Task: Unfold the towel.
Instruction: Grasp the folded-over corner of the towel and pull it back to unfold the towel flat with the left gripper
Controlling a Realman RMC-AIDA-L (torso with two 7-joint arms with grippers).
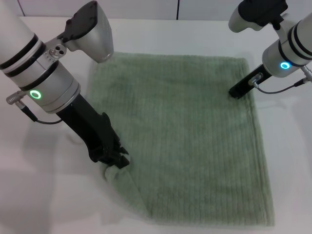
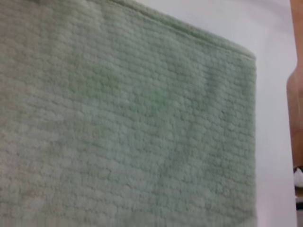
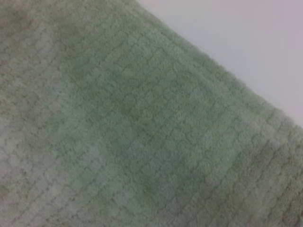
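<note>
The sage-green towel (image 1: 185,136) lies spread almost flat on the white table, its ribbed stripes running across it. My left gripper (image 1: 113,161) is at the towel's near left corner, shut on a bunched tip of cloth (image 1: 116,174) that rises in a ridge from the flat part. My right gripper (image 1: 238,91) rests low on the towel close to its far right corner. Both wrist views are filled by towel weave (image 2: 132,123) (image 3: 142,132), each with a hemmed edge and a strip of white table beyond it.
The white table (image 1: 44,195) surrounds the towel on all sides. A back wall or panel edge (image 1: 178,9) runs along the far side. Something brown (image 2: 296,118) shows at the left wrist view's margin.
</note>
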